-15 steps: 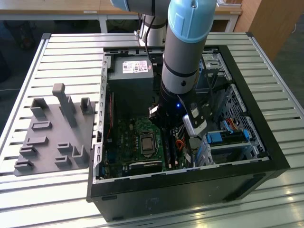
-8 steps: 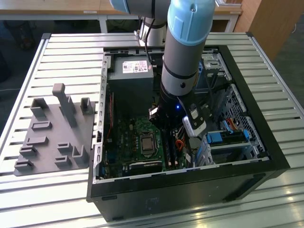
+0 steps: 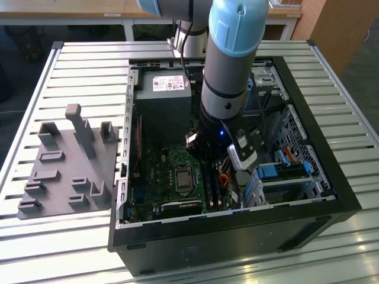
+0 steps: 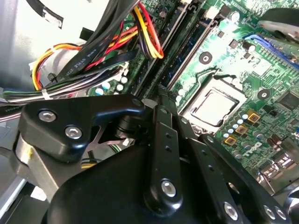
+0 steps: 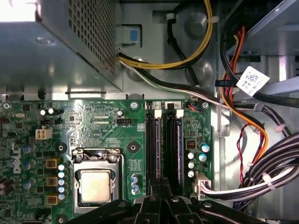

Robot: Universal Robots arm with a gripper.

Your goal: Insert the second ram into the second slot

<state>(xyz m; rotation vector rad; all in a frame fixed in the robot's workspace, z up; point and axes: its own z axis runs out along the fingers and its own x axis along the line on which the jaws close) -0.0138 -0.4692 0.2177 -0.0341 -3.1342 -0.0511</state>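
My gripper (image 3: 207, 155) reaches down into the open computer case (image 3: 331, 177) and hangs low over the motherboard (image 5: 103, 126). In both wrist views its black fingers (image 4: 163, 126) come together at the tip (image 5: 161, 186), right above the near end of two long dark memory slots (image 5: 173, 149) with white latches. These slots (image 4: 187, 42) run beside the processor socket (image 5: 96, 184). The second ram is hidden; I cannot tell whether a strip sits between the fingertips or in a slot.
Bundled black, yellow and red cables (image 4: 93, 60) crowd one side of the slots. The grey power supply (image 3: 163, 97) sits at the case's far end, drive bays (image 3: 284, 171) on the exterior view's right. A grey parts fixture (image 3: 65, 165) lies outside on the slatted table.
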